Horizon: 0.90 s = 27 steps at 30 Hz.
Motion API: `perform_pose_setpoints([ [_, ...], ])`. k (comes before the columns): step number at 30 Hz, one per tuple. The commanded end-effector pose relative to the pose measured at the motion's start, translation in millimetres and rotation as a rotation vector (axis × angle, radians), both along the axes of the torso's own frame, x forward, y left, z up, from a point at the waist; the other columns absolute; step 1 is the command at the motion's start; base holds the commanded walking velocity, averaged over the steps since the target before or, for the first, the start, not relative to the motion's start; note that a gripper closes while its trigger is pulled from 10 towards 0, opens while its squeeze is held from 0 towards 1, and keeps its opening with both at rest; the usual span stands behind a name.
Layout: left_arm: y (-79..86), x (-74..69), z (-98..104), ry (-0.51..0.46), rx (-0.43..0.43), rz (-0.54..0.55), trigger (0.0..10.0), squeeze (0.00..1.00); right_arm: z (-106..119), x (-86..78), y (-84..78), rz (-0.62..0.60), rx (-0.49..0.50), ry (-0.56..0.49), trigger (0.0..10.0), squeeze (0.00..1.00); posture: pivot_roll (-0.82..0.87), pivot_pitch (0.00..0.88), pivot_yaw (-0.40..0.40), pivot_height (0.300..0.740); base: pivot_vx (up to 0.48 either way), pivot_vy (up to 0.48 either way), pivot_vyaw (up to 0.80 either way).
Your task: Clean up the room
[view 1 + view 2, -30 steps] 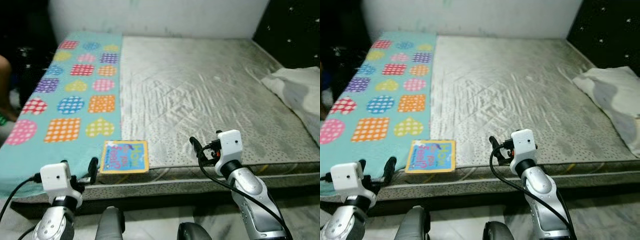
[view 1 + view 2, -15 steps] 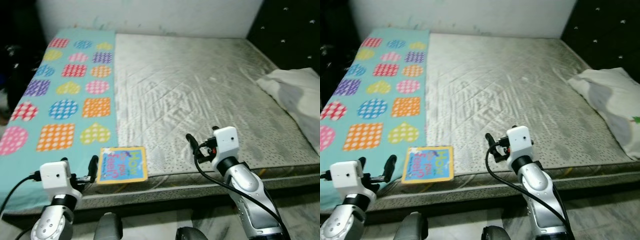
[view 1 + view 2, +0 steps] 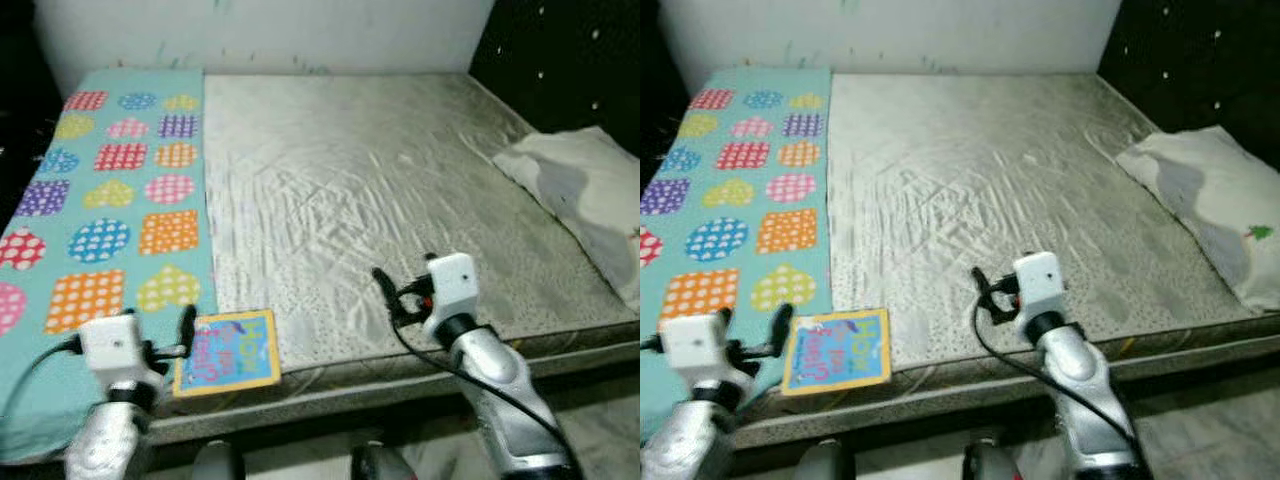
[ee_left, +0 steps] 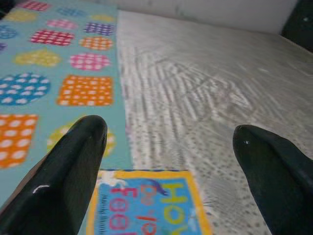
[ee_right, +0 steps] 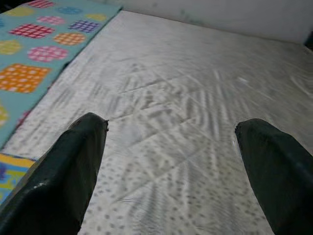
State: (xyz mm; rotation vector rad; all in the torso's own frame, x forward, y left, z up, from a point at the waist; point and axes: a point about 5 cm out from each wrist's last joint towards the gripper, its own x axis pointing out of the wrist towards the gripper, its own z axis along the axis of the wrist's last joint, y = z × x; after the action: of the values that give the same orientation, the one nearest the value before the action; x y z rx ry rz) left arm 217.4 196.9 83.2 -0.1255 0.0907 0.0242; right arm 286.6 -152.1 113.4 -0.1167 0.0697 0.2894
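From the head views, a children's book (image 3: 227, 349) is lying at the mattress (image 3: 400, 190) near edge, around 7 o'clock, its title blurring. The left wrist view is showing the left gripper (image 4: 171, 152) spreading wide, empty, the book cut off below. The right gripper (image 5: 171, 147) is likewise gaping, holding nothing, over grey mattress.

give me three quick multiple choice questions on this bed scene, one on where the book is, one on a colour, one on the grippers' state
1. Where does the book lie?
A. at the near edge of the mattress, beside the blanket
B. on the pillow
C. on the floor

2. What is the background colour of the patterned blanket?
A. red
B. teal
C. black

3. How do the left gripper and right gripper stand?
A. both shut on the book
B. one holds the pillow
C. both open, holding nothing

Answers: 1 A, the book sits at the front edge next to the blanket. 2 B, teal shows between the coloured shapes. 3 C, the wrist views show fingers spread apart with nothing between.
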Motion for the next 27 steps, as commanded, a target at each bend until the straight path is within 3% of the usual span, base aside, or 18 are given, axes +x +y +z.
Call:
perform_pose_setpoints([
  [1,6.4,-2.7,-3.3,0.023,0.019,0.015,10.0,0.00,-0.2,-0.8,4.3,0.022,0.001,-0.006,10.0,0.00,-0.08,0.090,-0.068,0.652,0.000,0.000,0.00],
  [11,5.1,-0.9,-2.8,0.025,0.019,0.010,10.0,0.00,0.6,-0.1,5.3,0.030,-0.015,-0.016,10.0,0.00,-0.09,0.099,-0.068,0.652,0.000,0.000,0.75],
  [22,2.0,-0.7,-1.3,0.006,-0.003,-0.024,10.0,0.00,-0.7,0.8,3.8,0.013,-0.003,-0.009,10.0,0.00,-0.09,0.099,-0.068,0.652,0.000,0.000,0.00],
  [27,2.1,-0.5,-1.0,0.004,-0.005,-0.029,10.0,0.00,-0.6,0.9,3.9,0.013,-0.003,-0.009,10.0,0.00,-0.09,0.098,-0.067,0.652,0.260,0.000,0.00],
])
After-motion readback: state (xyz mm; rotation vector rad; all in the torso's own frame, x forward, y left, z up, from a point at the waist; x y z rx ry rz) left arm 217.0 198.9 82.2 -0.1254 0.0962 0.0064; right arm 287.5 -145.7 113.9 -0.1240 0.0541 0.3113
